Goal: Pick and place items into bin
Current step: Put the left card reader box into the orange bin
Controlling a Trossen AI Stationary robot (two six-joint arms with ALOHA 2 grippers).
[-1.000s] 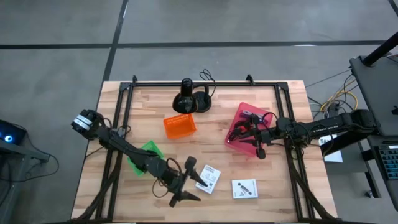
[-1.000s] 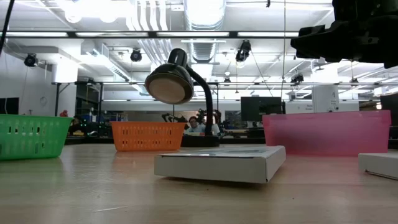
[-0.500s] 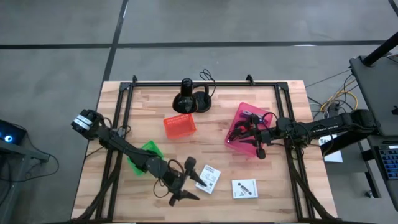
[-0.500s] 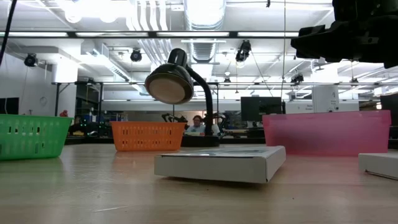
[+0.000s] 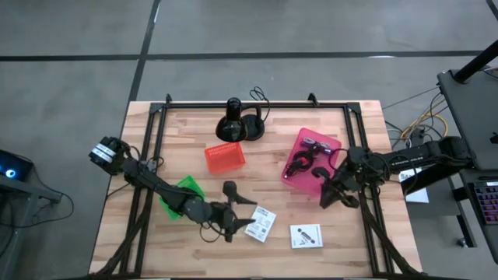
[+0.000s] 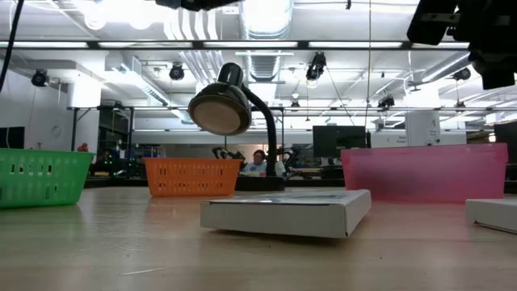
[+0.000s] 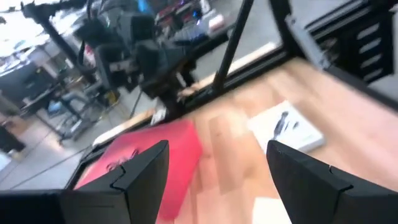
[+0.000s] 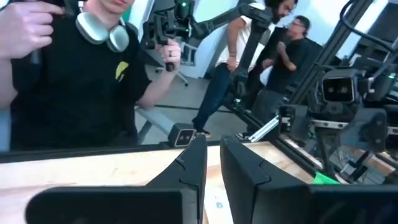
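A robotics lab: exposed ceiling ducts (image 6: 266, 20), monitors (image 6: 335, 139), other robot rigs (image 8: 348, 106), people (image 8: 74, 74) beyond the desk (image 5: 187, 132).

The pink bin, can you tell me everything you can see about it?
The pink bin is a see-through pink plastic box with straight walls, standing upright on the wooden table, on its right side. It has no lid. Dark tangled things lie inside it. The right pincer hangs shut by its near corner, holding nothing. In the low view the bin looks wide and glowing.
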